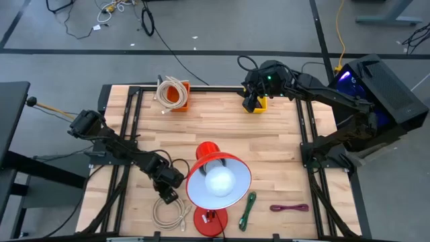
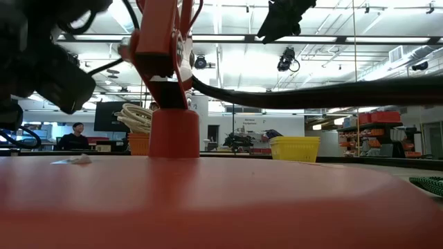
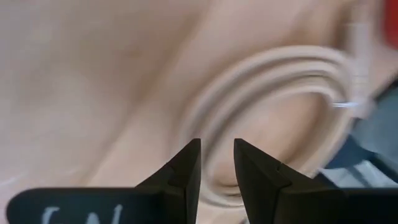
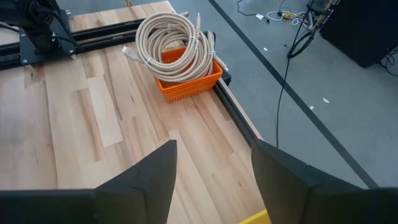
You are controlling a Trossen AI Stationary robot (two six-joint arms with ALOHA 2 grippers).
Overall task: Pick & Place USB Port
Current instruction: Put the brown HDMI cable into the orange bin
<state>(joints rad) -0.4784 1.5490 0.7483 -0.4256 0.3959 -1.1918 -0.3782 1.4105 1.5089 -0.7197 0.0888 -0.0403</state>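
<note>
A beige coiled cable (image 1: 172,215) lies flat near the table's near edge, left of the red lamp's base. My left gripper (image 1: 168,195) hangs just above the coil's far side, and in the left wrist view (image 3: 216,144) its fingers are open by a narrow gap over the coil's strands (image 3: 280,68). My right gripper (image 1: 250,103) is half open (image 4: 214,144) in the air at the far edge, over a yellow bin (image 1: 260,103) of which one corner (image 4: 256,218) shows. A second beige coil (image 4: 171,40) sits in an orange basket (image 1: 179,96).
A red desk lamp (image 1: 216,180) stands mid-table next to my left arm, its base (image 2: 208,200) filling the low view. A green cable (image 1: 247,210) and a purple cable (image 1: 289,208) lie at the near right. Bare wood (image 1: 222,124) lies between basket, bin and lamp.
</note>
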